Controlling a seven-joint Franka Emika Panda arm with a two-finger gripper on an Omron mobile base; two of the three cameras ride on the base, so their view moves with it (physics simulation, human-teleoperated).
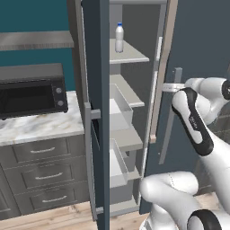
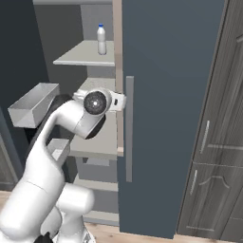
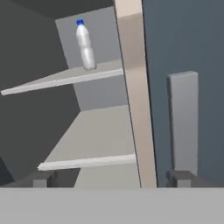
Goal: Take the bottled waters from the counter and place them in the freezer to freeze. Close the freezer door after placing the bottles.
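One bottled water (image 1: 119,38), clear with a blue cap, stands upright on the top shelf inside the open freezer (image 1: 130,56). The same bottle (image 2: 101,40) (image 3: 85,46) is above and left of my hand. The freezer door (image 1: 96,81) is swung wide open, edge-on at the left, its white bins (image 2: 33,109) facing inward. My gripper (image 1: 167,87) (image 2: 121,100) (image 3: 111,179) is open and empty at mid height, by the tan edge of the neighbouring door (image 3: 135,96), close to that door's grey handle (image 3: 183,122). The counter (image 1: 40,123) lies left of the freezer.
A black microwave (image 1: 31,96) sits on the counter, with dark grey drawers (image 1: 42,175) below. The plain neighbouring door (image 2: 171,95) is shut. Dark wood cabinets (image 2: 218,156) stand at the far right. Pale shelves (image 3: 87,162) run below the bottle.
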